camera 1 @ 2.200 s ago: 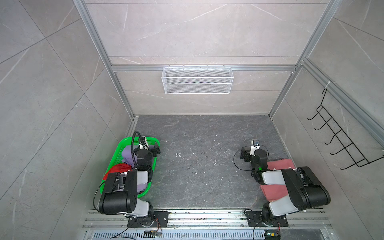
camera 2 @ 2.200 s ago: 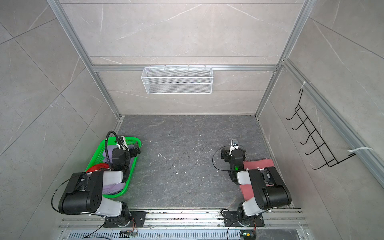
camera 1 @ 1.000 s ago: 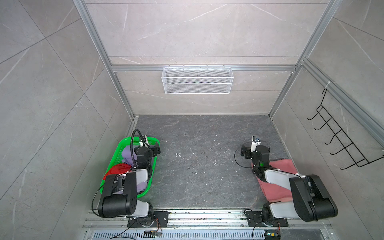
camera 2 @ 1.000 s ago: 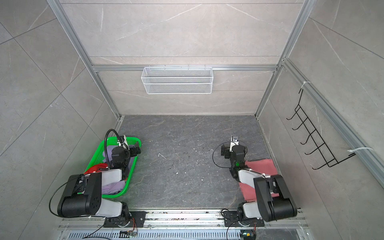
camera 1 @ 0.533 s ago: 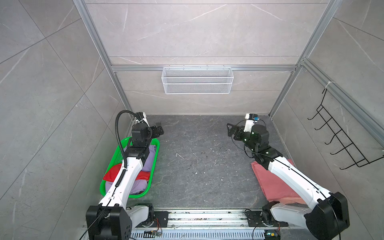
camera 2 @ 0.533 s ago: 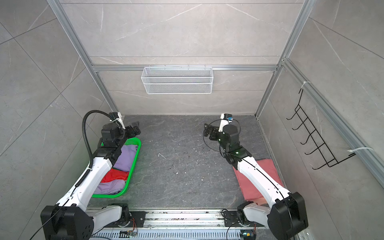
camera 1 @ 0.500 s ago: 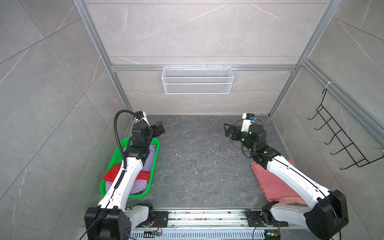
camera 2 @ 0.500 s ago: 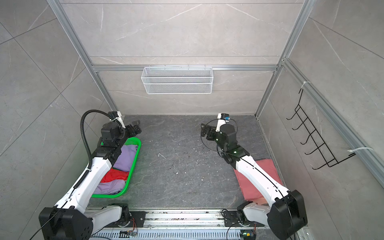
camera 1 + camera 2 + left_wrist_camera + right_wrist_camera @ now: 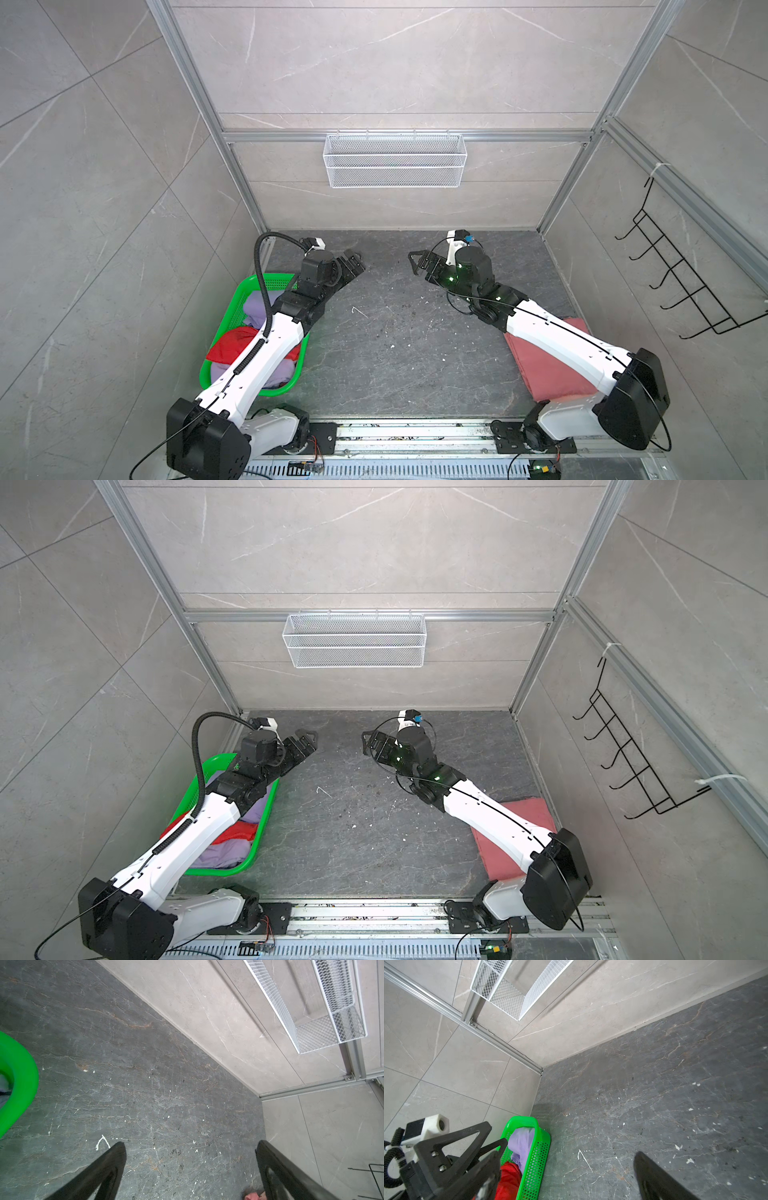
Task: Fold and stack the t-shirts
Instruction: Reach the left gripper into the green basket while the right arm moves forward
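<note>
Right, both arms poised over the counter (image 9: 395,332), nothing in hand.
My left gripper (image 9: 355,262) and right gripper (image 9: 415,262) both hang spread wide, holding nothing. The lavender t-shirt (image 9: 254,307) and red t-shirt (image 9: 230,347) lie bunched in the green basket (image 9: 227,318), and the salmon-pink t-shirt (image 9: 544,374) lies flat beneath my right arm. My worry is that dipping into that tangle could snag two shirts or hook the basket rim.

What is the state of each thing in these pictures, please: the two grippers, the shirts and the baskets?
left gripper, jaws open, empty
right gripper, jaws open, empty
green basket, upright, holding shirts
lavender t-shirts, crumpled in the green basket
red t-shirt, crumpled in the green basket
salmon-pink t-shirt, folded flat on the table
wire basket, on the back wall, empty
</note>
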Motion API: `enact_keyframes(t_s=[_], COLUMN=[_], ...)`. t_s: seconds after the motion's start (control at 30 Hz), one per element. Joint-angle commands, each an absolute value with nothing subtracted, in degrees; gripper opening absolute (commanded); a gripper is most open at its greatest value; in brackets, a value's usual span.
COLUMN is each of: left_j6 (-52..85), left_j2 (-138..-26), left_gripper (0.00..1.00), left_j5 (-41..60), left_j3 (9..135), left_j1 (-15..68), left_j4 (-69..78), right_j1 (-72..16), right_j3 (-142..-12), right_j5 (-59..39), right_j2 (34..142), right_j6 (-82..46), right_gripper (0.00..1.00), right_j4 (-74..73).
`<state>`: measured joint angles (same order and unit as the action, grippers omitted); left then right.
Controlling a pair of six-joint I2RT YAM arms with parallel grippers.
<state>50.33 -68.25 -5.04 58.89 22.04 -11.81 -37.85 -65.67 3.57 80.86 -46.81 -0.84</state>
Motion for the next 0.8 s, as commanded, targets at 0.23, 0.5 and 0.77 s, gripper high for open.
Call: enact_keyframes(t_s=[0.23,0.5,0.77], left_j6=[43.06,37.07,37.52], left_j2=[-72.3,-80.88,-87.29], left_gripper=[1.0,0.9,0.88], left_j5=[-9.2,-4.5,-2.44], left_j3=[66.88,71.81,69.61], left_j1=[8.91,-6.13,-8.87], left_j4=[-30.88,-45.24,-44.76], right_j1=[-34.28,-34.28,-34.96], right_j3=[-71.16,-80.29,-83.62], right_j5=[1.85,4.68,-0.43], right_j2=[86.28,89.85,93.78], right_j6=[-48.39,-38.96,-38.88], right_gripper=[0.99,1.0,1.0], right_j4=[-0.98,11.21,15.26])
